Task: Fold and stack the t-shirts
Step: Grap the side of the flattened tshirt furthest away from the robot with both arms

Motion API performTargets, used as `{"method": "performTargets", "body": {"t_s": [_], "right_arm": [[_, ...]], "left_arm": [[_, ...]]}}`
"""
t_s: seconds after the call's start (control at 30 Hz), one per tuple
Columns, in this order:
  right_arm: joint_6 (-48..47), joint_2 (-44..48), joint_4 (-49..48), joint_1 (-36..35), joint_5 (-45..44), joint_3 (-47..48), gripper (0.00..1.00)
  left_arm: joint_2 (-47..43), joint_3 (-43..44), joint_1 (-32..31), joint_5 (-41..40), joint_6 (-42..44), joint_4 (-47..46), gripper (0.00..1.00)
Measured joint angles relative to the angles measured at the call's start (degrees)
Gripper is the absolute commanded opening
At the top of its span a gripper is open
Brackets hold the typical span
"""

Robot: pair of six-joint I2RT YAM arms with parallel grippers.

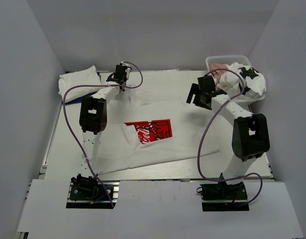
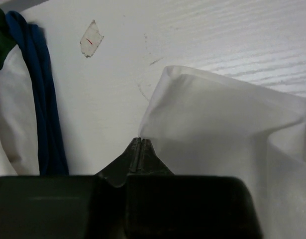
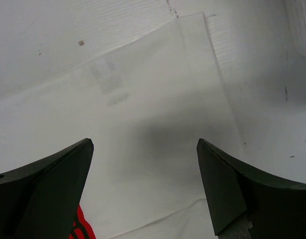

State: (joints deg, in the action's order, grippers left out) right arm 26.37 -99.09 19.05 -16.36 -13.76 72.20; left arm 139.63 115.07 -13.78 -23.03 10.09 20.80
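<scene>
White tabletop [image 1: 162, 84] holds the red-print t-shirt [image 1: 180, 144] — left gripper [image 2: 138, 144] pinches its 11 o'clock corner, right gripper [image 3: 145, 144] gapes at 1 o'clock.

The top camera looks down from high behind the arm bases [image 1: 90, 189] onto the whole tabletop [image 1: 165, 84], with the red-print t-shirt [image 1: 148, 132] mid-frame. The left wrist camera sits close over that shirt's far-left corner, facing down past the left hand [image 2: 139, 144]. The right wrist camera looks down near its far-right part. All three share the shirt.
</scene>
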Motion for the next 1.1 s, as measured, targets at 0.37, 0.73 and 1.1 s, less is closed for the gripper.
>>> {"method": "performTargets", "body": {"t_s": [0.37, 0.73, 1.1], "right_arm": [[2.54, -20.17, 6.75, 2.23, -3.1, 22.82, 0.9], [3.21, -33.05, 14.36, 2.86, -7.87, 36.96, 0.86], [2.67, -32.65, 14.12, 2.84, -8.41, 33.83, 0.12]], "left_arm": [[-11.06, -18.99, -0.22, 5.81, 2.6, -9.4, 0.0], [-20.85, -30.47, -0.7, 7.39, 5.09, -19.67, 0.0], [-25.97, -40.33, -1.33, 7.37, 4.57, -22.21, 0.0]]}}
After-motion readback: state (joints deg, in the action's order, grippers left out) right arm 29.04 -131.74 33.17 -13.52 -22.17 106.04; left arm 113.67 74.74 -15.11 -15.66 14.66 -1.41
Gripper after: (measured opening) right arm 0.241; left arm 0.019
